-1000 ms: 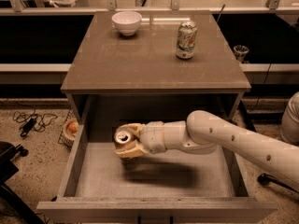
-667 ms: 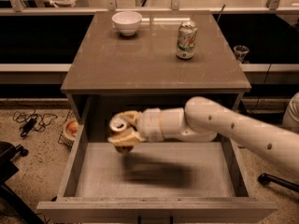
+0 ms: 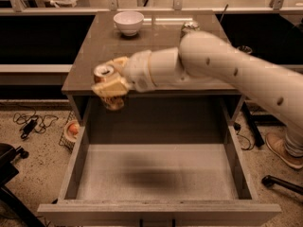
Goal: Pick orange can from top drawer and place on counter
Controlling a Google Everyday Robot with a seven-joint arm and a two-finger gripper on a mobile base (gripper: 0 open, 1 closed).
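Observation:
My gripper is shut on the orange can, whose silver top and pull tab show between the tan fingers. It holds the can in the air at the counter's front left edge, level with the counter and above the back left of the open top drawer. The drawer's pale floor holds nothing I can see. My white arm reaches in from the right and crosses the counter's front.
A white bowl sits at the counter's back. A pale green-and-white can stands behind my arm, mostly hidden. Cables and a small object lie on the floor to the left. A shoe is at the right.
My gripper has lifted the orange can up out of the drawer and moved it left, from inside the drawer box to the height of the counter's front edge.

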